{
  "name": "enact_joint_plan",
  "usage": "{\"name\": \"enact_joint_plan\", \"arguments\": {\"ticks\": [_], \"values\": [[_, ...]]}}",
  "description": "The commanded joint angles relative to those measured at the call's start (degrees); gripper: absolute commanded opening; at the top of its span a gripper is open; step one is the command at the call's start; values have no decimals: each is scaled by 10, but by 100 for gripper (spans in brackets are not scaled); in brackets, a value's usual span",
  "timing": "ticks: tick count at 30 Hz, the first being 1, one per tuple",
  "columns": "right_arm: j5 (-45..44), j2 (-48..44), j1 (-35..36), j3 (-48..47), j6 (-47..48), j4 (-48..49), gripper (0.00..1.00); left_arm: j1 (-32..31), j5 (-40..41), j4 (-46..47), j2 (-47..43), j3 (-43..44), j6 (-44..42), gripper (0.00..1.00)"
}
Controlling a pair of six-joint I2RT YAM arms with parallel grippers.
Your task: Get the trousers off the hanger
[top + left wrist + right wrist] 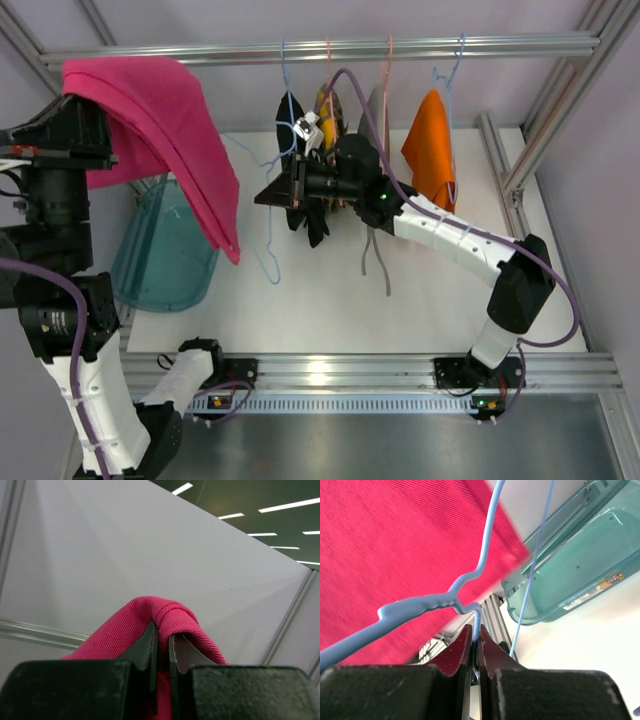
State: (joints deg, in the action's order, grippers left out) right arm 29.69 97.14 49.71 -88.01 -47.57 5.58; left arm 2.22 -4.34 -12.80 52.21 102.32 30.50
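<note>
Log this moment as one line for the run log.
left gripper: shut on pink trousers, raised | right gripper: shut on blue hanger | teal bin: near trousers' hanging end

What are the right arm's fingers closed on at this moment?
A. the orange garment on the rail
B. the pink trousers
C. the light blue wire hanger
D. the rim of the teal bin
C: in the right wrist view the right arm's fingers pinch the light blue wire hanger, while the pink trousers sit between the left arm's fingers.
</note>
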Motion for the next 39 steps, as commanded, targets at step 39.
{"name": "enact_joint_plan", "arguments": {"ticks": [39], "values": [[4,-161,36,-8,287,-156,0,125,308,156,-102,-494,-338,0]]}}
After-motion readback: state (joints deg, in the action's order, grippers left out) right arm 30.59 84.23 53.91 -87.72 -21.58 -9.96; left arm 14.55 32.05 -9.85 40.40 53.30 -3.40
